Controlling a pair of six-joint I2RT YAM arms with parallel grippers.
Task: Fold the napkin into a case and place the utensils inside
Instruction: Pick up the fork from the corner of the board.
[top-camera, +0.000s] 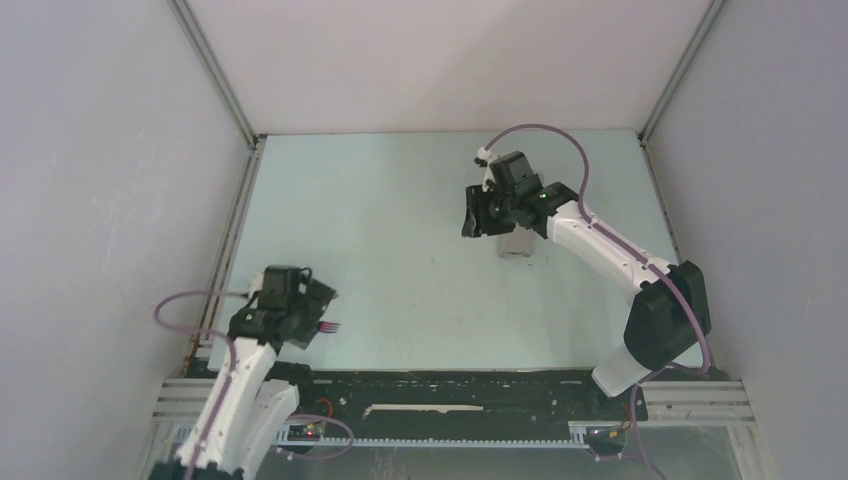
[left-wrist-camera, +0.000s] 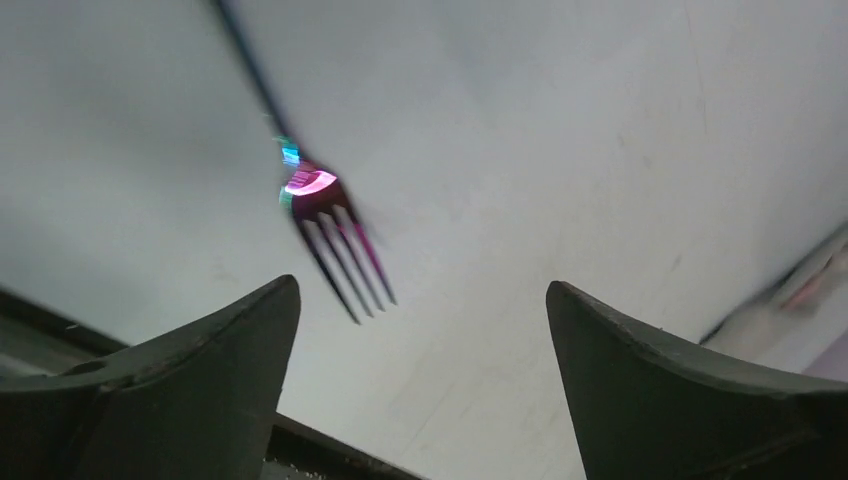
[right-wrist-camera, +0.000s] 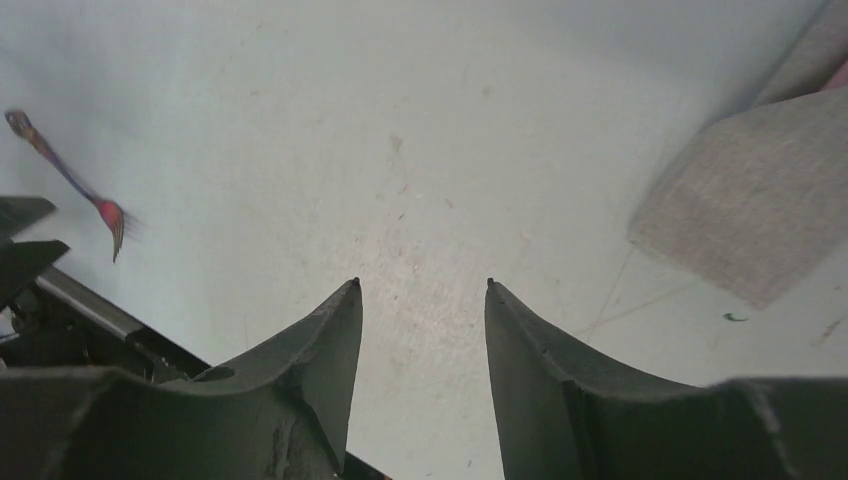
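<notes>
The fork (left-wrist-camera: 322, 205) has a thin purple handle and pink-purple tines and looks blurred on the table, just beyond my left gripper (left-wrist-camera: 420, 292). That gripper is open wide with nothing between its fingers. From above, only the fork tines (top-camera: 328, 327) show beside the left gripper (top-camera: 316, 306). The napkin (right-wrist-camera: 750, 210) is a folded grey cloth on the table, to the right of my right gripper (right-wrist-camera: 422, 285), which is open and empty. Seen from above, the napkin (top-camera: 516, 246) lies partly under the right gripper (top-camera: 474, 216). The fork (right-wrist-camera: 70, 180) also shows far left. I cannot make out the spoon.
The pale table (top-camera: 400, 200) sits inside grey enclosure walls with metal frame posts (top-camera: 215, 70). A black rail (top-camera: 450, 385) runs along the near edge between the arm bases. A purple cable (top-camera: 560, 135) loops over the right arm.
</notes>
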